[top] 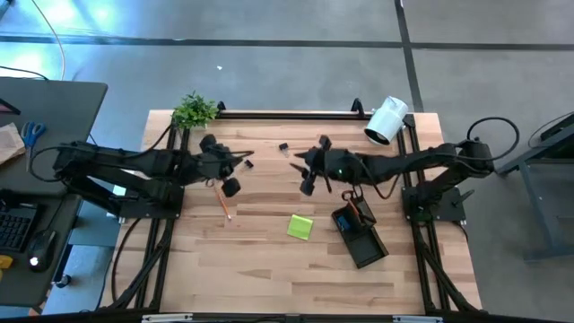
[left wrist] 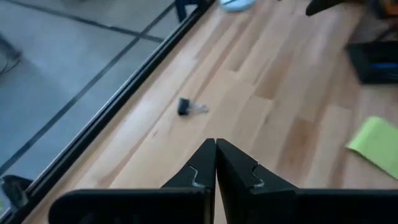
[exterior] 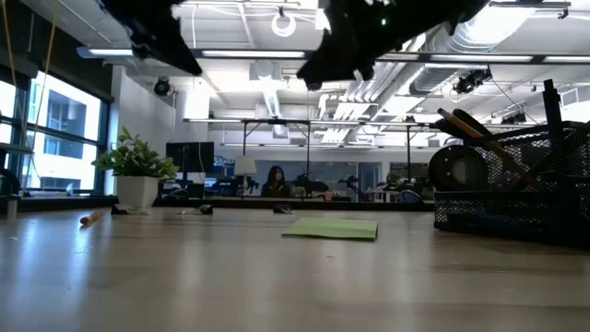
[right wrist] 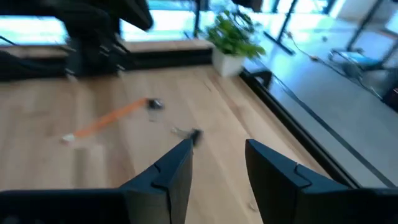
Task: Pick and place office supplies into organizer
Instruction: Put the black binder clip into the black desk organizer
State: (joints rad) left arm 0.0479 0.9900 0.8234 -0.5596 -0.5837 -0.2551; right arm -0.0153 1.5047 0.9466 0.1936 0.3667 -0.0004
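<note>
With the right gripper [right wrist: 217, 171] half open and empty above the worktop [top: 269, 260], the tiny clip [right wrist: 194, 134] just ahead could skid away if a finger nudges it; the left gripper [left wrist: 216, 163] waits shut, organizer [top: 360, 238] behind the right one.

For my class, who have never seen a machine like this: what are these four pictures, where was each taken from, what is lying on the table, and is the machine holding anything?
It is a robot with two dark arms working at a wooden table. One picture looks straight down, one looks level across the tabletop, and two come from cameras on the arms' wrists. The left gripper is shut and empty; the right gripper is open and empty. Both hang above the table. On the wood lie an orange pencil, a lime-green sticky-note pad, two small black clips and a black organizer that already holds some items. A potted plant and a white cylinder stand at the far edge.
</note>
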